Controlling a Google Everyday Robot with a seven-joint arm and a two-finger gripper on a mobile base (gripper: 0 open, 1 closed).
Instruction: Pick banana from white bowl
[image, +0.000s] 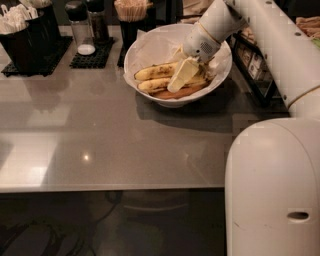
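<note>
The white bowl (150, 47), lined with crinkled white paper, stands at the back of the grey table. In it lie two yellower bananas (152, 72) and, at the front, the banana (186, 91) with a broad brown side, partly hidden under the gripper. My gripper (179, 79) reaches down into the bowl from the upper right. It lies over the middle of the bananas, touching or just above them. Nothing is lifted.
Black holders with cutlery (25, 30), shakers on a black mat (85, 35) and a cup of wooden sticks (132, 15) stand along the back left. A dark rack (252, 65) is right of the bowl. The robot's white body (272, 190) fills the lower right.
</note>
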